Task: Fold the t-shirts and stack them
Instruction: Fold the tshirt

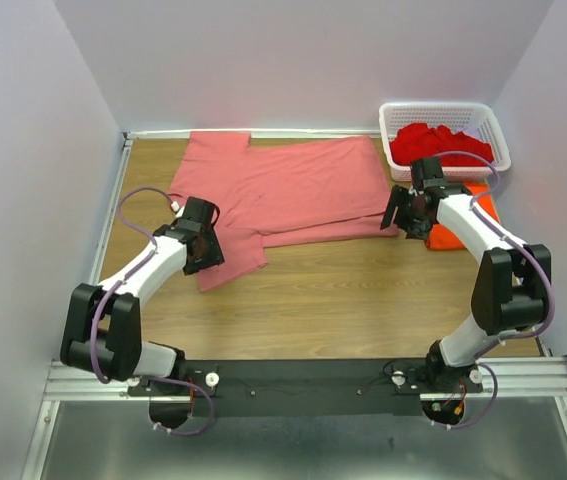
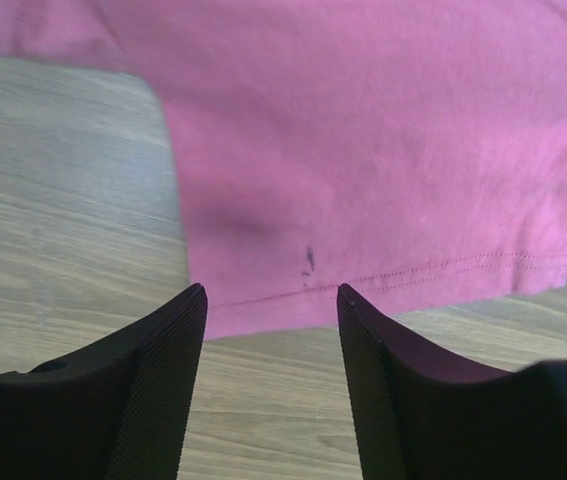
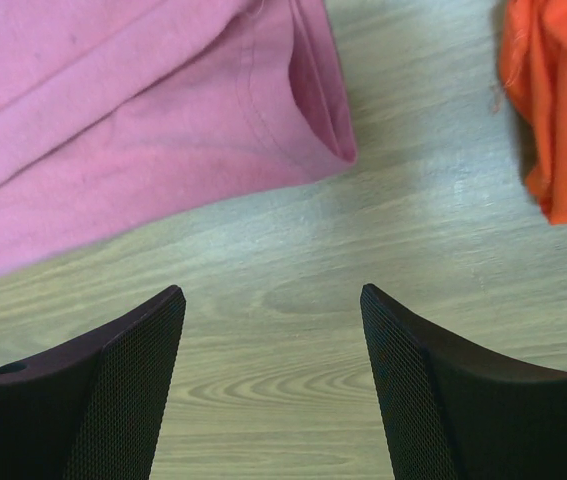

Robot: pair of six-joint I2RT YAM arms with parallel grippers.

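Hovering over t-shirt (image 2: 383,150), left pincer (image 2: 271,295) agape

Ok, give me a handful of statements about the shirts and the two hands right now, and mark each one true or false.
1. The pink tee lies spread on the table. True.
2. The red tees sit in the basket. True.
3. The right hand holds the orange tee. False: it is open and empty, over bare wood between the pink and orange tees.
4. The left hand is shut on the pink tee. False: its jaws stand apart, with the hem just ahead of them.
5. The orange tee lies on top of the pink tee. False: the two lie apart, with bare wood between them.
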